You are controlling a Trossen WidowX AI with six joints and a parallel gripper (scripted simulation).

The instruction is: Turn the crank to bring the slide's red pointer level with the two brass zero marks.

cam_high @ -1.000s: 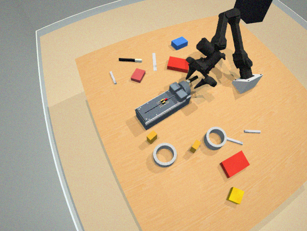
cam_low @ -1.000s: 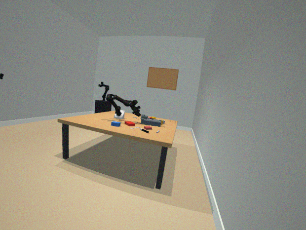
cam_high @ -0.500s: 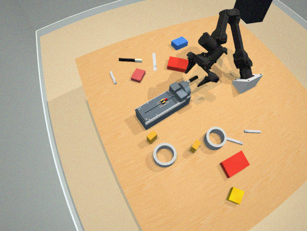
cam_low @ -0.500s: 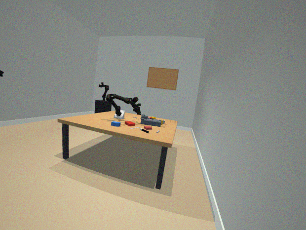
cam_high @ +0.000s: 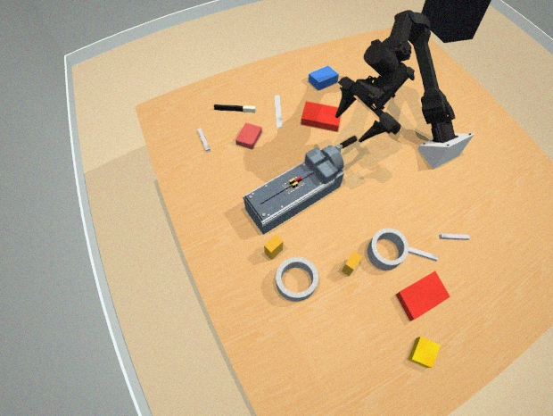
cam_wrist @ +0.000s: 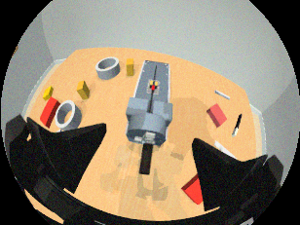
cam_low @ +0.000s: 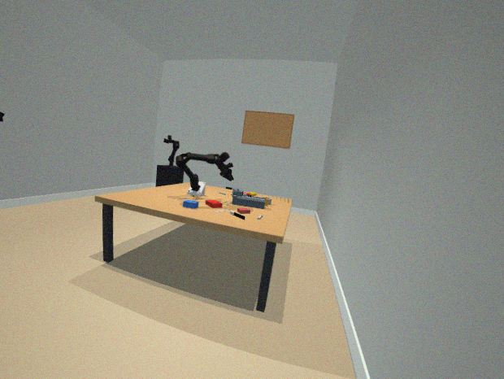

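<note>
The grey machine (cam_high: 276, 202) (cam_low: 248, 202) (cam_wrist: 143, 79) stands on the table. Its red pointer (cam_high: 299, 178) (cam_wrist: 153, 88) shows close to the brass zero marks (cam_high: 294, 184), looking slightly toward the crank end; exact level is too small to judge. The crank's black handle (cam_high: 349, 141) (cam_wrist: 145, 160) sticks out from the rounded housing, toward the arm. My gripper (cam_high: 349, 128) (cam_wrist: 150, 135) is wide open and empty, above and back from the handle. In the wrist view the fingers stand well apart on either side of the handle, touching nothing.
A red block (cam_high: 320, 116) (cam_wrist: 194, 189) and a blue block (cam_high: 323, 78) (cam_low: 190, 204) lie near the gripper. A smaller red block (cam_high: 249, 135) and a black marker (cam_high: 228, 107) lie beyond. Two grey rings (cam_high: 279, 278) (cam_high: 374, 254) and several blocks lie across the machine.
</note>
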